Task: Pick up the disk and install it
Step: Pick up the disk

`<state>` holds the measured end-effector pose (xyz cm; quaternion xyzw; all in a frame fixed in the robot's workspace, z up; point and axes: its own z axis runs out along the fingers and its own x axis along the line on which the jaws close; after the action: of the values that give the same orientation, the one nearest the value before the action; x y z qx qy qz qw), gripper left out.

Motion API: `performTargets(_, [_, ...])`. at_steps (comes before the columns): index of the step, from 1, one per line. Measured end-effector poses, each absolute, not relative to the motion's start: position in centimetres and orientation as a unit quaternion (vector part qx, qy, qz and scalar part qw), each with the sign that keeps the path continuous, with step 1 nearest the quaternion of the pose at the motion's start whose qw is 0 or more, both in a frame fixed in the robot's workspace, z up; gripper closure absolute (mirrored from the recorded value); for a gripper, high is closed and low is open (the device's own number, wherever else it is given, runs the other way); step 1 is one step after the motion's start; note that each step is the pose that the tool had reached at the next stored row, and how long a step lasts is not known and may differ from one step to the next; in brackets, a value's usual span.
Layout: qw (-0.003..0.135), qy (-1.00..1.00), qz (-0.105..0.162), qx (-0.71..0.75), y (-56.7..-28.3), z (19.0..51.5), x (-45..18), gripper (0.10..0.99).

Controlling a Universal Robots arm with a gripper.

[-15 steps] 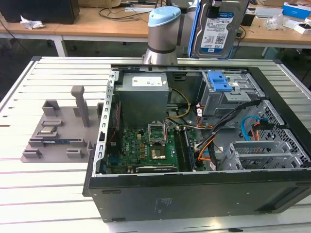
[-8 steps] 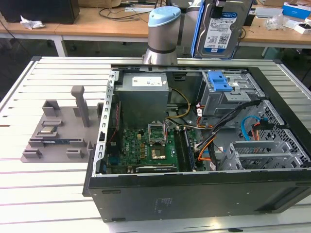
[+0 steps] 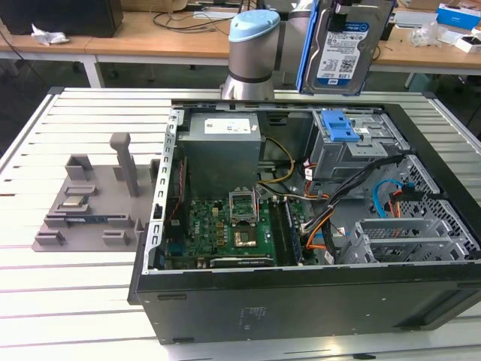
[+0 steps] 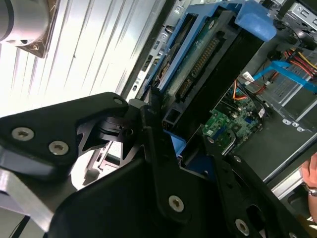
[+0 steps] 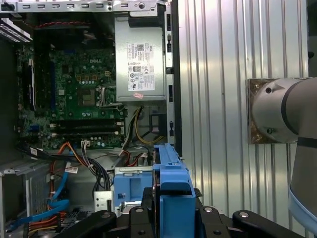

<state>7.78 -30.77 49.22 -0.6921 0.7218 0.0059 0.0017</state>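
Observation:
The disk [image 3: 342,47], a silver drive with a blue-and-white label and a blue rail along its edge, hangs upright above the back right of the open computer case [image 3: 301,301]. My gripper [image 3: 350,9] is shut on its top end. In the second wrist view the black fingers [image 4: 148,124] clamp the disk [image 4: 198,64] by its blue frame, connector edge showing. In the first wrist view the disk's blue edge [image 5: 171,173] sticks out between the gripper's [image 5: 172,201] black fingers, above a blue bracket [image 5: 131,186] in the drive cage.
Inside the case lie a grey power-supply box [image 3: 222,147], the green motherboard [image 3: 225,226], orange and blue cables [image 3: 387,195] and a drive cage with a blue bracket [image 3: 338,126]. A grey fixture [image 3: 90,199] stands on the slatted table at the exterior view's left. A hand [image 4: 311,176] shows at the case's side.

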Motion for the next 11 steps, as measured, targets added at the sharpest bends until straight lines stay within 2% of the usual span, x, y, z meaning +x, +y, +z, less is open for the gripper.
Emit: performTargets(11, [-0.002, 0.722, 0.002, -0.692, -34.2, 49.2, 7.8, 0.722])
